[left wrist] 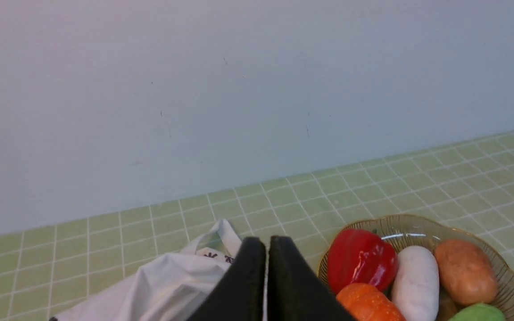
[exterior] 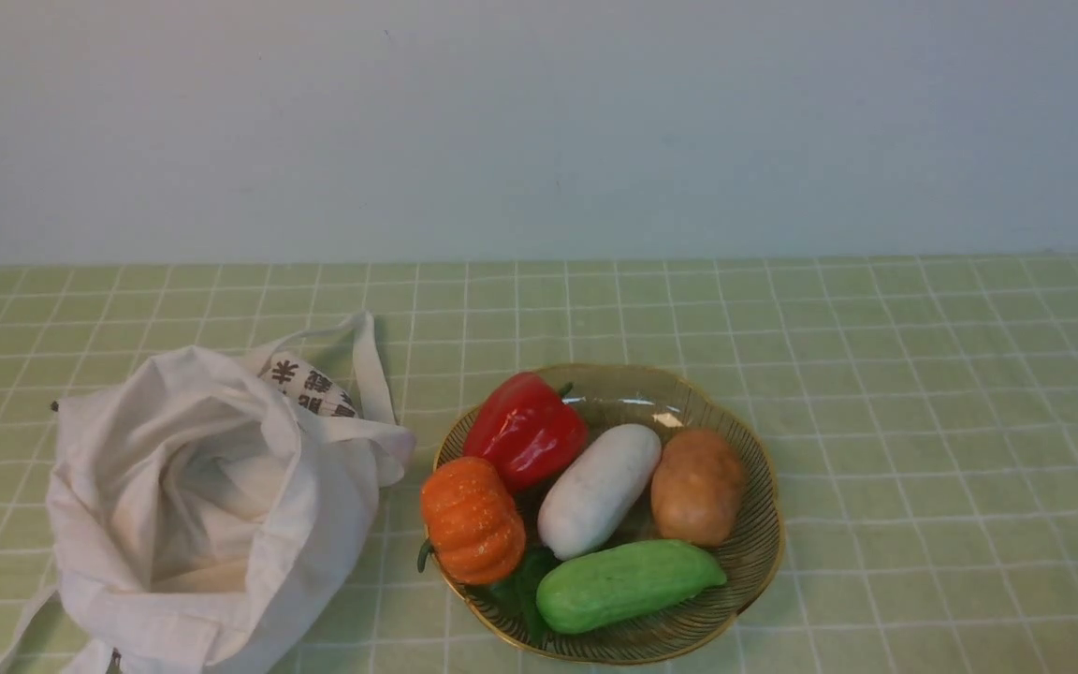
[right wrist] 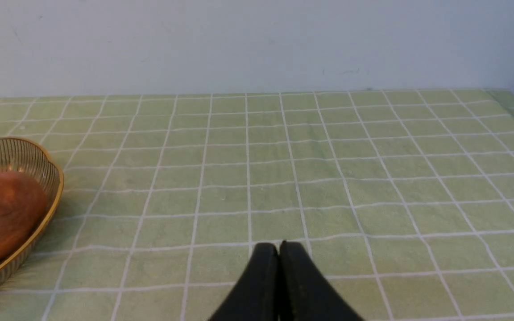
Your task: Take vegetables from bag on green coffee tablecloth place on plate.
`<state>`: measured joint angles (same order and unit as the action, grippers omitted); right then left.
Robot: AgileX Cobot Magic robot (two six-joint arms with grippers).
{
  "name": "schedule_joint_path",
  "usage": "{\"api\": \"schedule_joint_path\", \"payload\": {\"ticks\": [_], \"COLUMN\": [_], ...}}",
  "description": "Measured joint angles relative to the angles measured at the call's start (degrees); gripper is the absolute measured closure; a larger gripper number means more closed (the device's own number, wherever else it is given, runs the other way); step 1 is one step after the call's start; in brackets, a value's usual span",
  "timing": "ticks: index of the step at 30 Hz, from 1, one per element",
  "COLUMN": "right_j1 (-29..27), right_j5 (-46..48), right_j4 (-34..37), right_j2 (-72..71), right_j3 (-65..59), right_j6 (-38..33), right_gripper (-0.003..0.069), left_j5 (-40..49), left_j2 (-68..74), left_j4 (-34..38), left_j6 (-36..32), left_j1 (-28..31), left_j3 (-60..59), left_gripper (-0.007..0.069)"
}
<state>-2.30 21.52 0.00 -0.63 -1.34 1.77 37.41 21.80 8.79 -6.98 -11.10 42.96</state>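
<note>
Pumpkin (exterior: 472, 520) sat on plate's (exterior: 764, 552) left rim, touching pepper (exterior: 525, 431) (stem low, on bag side). Plate near cloth's (exterior: 923, 421) front edge; bag (exterior: 202, 505) open by front-left corner. L gripper (left wrist: 267, 243) & R gripper (right wrist: 279, 247): jaws together, empty.

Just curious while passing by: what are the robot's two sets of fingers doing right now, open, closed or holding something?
Left gripper: closed, holding nothing.
Right gripper: closed, holding nothing.
</note>
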Motion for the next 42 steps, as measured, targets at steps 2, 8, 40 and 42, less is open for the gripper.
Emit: {"api": "schedule_joint_path", "payload": {"ticks": [2, 8, 40, 42], "right_j1": [0.0, 0.0, 0.0, 0.0], "right_j5": [0.0, 0.0, 0.0, 0.0], "right_j4": [0.0, 0.0, 0.0, 0.0], "right_j2": [0.0, 0.0, 0.0, 0.0], "right_j3": [0.0, 0.0, 0.0, 0.0], "right_j6": [0.0, 0.0, 0.0, 0.0], "right_gripper": [0.0675, 0.0675, 0.0675, 0.0675], "left_j5": [0.0, 0.0, -15.5, -15.5], "left_j2": [-0.6, -0.7, -22.4, -22.4], "left_j4": [-0.1, -0.1, -1.5, -1.5], "left_j6": [-0.1, -2.7, -1.2, -1.2], "left_j1": [0.0, 0.0, 12.3, 12.3], "left_j3": [0.0, 0.0, -44.5, -44.5], "left_gripper": [0.0629, 0.0629, 0.0629, 0.0629]}}
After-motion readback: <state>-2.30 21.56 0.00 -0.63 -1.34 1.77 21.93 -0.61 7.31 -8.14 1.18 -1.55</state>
